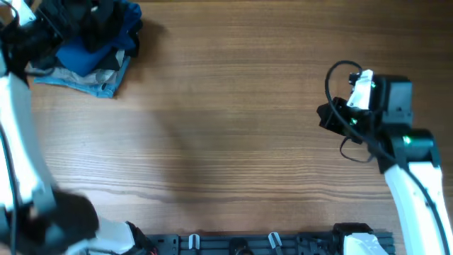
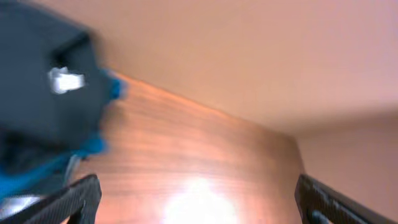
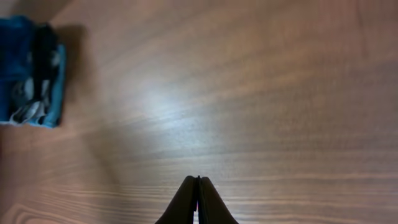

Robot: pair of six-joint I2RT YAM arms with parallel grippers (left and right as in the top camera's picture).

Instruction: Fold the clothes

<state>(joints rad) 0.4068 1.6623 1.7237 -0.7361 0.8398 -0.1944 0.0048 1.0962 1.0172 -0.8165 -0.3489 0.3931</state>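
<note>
The clothes, a black T-shirt (image 1: pixel 95 18), lie bunched on top of a pile at the table's far left corner. In the left wrist view the black fabric (image 2: pixel 43 112) is blurred, at the upper left, with a small white label showing. My left gripper (image 2: pixel 200 202) is wide open just beside the pile, with only bare wood between its fingers (image 2: pixel 81 200). My right gripper (image 3: pixel 198 182) is shut on nothing, high over the wood at the right side (image 1: pixel 333 115), far from the pile. In that view the black T-shirt (image 3: pixel 43 56) is a dark strip at the far left.
Under the black T-shirt lie a bright blue shirt (image 1: pixel 88 53) and a light grey-blue denim piece (image 1: pixel 81 81). My left arm (image 1: pixel 18 142) runs along the table's left edge. A black rail (image 1: pixel 269 244) lines the near edge.
</note>
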